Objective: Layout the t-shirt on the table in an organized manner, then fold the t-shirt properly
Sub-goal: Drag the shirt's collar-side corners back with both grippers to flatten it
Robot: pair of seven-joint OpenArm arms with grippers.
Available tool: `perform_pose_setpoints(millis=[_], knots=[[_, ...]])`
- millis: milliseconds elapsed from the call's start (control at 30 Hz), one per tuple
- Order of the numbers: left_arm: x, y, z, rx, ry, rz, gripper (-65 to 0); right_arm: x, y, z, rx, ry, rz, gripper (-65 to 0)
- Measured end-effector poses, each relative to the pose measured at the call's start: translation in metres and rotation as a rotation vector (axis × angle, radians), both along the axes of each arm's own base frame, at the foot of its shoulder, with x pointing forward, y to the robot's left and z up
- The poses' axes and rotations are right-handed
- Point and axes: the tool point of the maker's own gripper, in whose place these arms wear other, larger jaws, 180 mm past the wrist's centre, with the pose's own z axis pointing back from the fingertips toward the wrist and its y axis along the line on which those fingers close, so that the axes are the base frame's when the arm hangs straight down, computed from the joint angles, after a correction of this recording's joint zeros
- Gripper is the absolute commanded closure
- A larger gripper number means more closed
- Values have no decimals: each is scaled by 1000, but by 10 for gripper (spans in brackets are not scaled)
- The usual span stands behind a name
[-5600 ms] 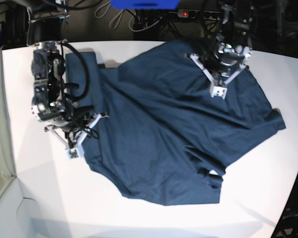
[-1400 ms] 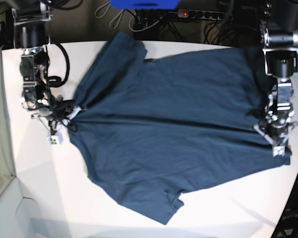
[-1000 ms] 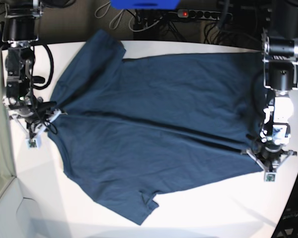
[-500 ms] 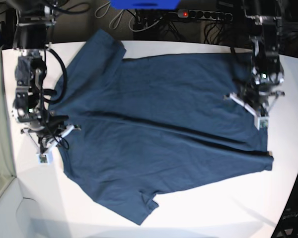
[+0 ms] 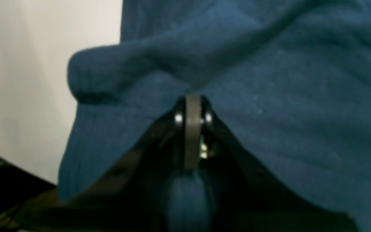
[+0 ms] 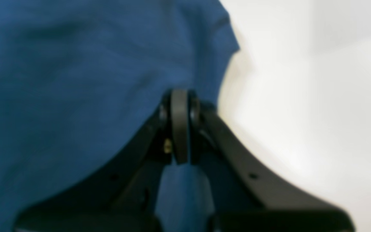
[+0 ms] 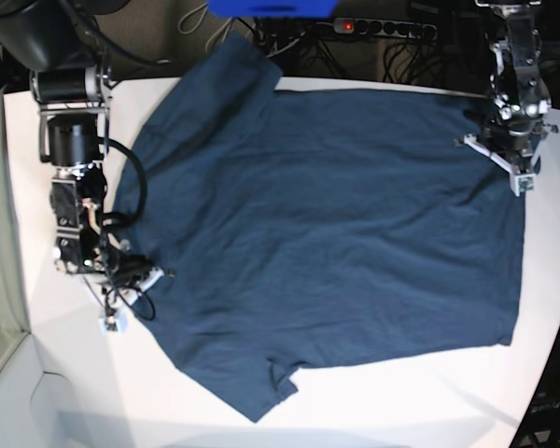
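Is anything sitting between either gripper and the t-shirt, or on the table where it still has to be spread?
Nothing visible. The left gripper and the right gripper are each shut directly on the t-shirt, and the bare table around the cloth shows no other object.

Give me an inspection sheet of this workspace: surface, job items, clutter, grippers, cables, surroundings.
Surface: white table, curved at the near right corner, bare around the cloth.
Job items: navy t-shirt spread nearly flat across the table; one sleeve runs off the far edge, the other lies near the front edge.
Clutter: nothing seen on the table.
Grippers: left gripper shut on the t-shirt, cloth bunched into a ridge just ahead of it; right gripper shut on the t-shirt at its edge.
Cables: black cable looping along the right arm; loose cables behind the table.
Surroundings: power strip with a lit red switch, blue object at the far edge.
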Motion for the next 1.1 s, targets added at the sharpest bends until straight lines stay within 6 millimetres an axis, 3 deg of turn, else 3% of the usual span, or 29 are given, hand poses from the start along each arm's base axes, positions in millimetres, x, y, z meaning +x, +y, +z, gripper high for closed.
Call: perform_pose_setpoints(millis=[233,467,667,867,1100], knots=[[5,3,4,-4,12,19,-4,-14,-3,-12,3,-10,-7,0],[19,-1,13,-9,-20,10,-4,-56,-29,-14,-77,-22,15,0],[22,-6,16,-15,-34,7,-4,-81,-22,-11,-105,-18,54,0],[23,-6,18,-13,-42,4,-4,-57,-29,-9,-95,-8,27,0],[24,-22,36,-11,-97,-18,-4,-20,-63,-13,-83,7,-58,0]])
